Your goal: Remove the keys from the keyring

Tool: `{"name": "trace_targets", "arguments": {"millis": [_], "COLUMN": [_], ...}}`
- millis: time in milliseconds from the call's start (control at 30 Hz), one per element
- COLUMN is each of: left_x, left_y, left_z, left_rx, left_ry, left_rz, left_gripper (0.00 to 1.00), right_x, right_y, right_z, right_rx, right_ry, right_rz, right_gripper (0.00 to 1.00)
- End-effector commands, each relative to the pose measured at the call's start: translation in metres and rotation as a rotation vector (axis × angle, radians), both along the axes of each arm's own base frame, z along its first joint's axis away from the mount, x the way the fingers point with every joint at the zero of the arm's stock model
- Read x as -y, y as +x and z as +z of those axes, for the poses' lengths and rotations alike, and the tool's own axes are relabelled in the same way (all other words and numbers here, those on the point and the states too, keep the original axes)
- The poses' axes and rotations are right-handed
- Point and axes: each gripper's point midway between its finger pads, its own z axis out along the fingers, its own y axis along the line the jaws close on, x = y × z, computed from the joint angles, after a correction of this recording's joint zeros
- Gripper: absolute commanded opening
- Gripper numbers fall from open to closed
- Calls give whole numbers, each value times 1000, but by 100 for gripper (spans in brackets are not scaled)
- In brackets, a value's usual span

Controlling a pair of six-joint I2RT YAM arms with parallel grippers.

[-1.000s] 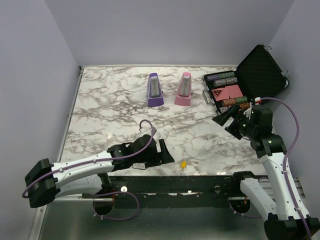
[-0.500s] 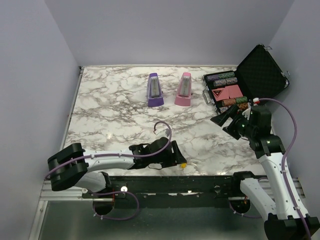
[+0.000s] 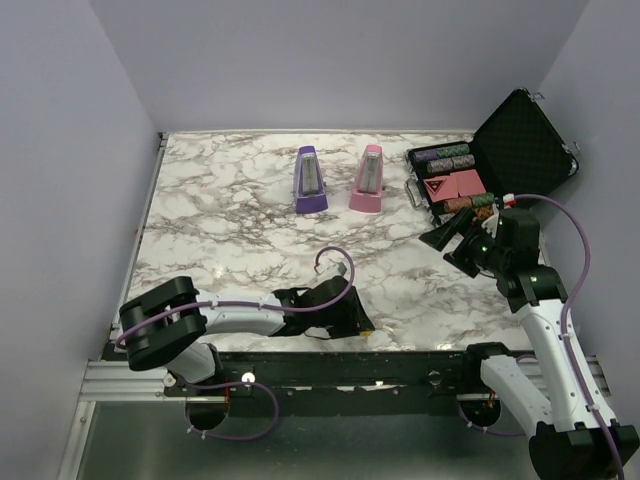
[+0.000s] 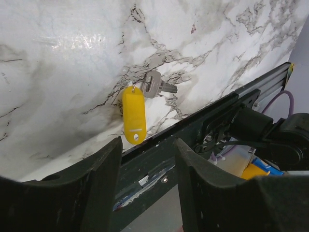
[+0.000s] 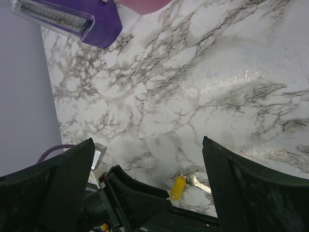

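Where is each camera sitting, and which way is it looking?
Top external: above and behind the arms, looking down on the marble table; both arms show.
Left wrist: on the left arm, looking between the left end effector at the yellow-tagged key by the near edge.
Right wrist: on the right arm, looking across the table towards the purple metronome; the right end effector shows.
Shared: both wrist views show that key.

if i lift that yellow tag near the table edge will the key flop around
Probably floppy: the key joins the yellow tag only through a small ring, so it would likely dangle and swing. Both lie flat and look thin, so pinching them off the marble table may be slippery.
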Motion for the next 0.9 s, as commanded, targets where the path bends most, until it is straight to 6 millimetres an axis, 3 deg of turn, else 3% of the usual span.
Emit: {"name": "trace_targets", "arguments": {"millis": [0, 367, 500, 667, 867], "left_x": [10, 20, 22, 22, 25], "left_y": [-2, -1, -2, -1, -2], "left_z": [4, -5, -5, -7, -7], "left_rx": [-30, -36, -37, -38, -32], "left_ry": [-26, -10, -5, 4, 10], "left_rz": [2, -18, -29, -28, -50], "left_gripper": [54, 48, 35, 29, 12], "right_x": [-6, -7, -6, -6, -9], "right_y": [1, -1, 0, -1, -3], "right_z": [3, 1, 3, 1, -1], "right_rx": [14, 10, 14, 9, 6], "right_ry": [17, 18, 15, 11, 21], "right_rz": [31, 37, 35, 35, 54], "right_gripper": [100, 100, 100, 100, 100]}}
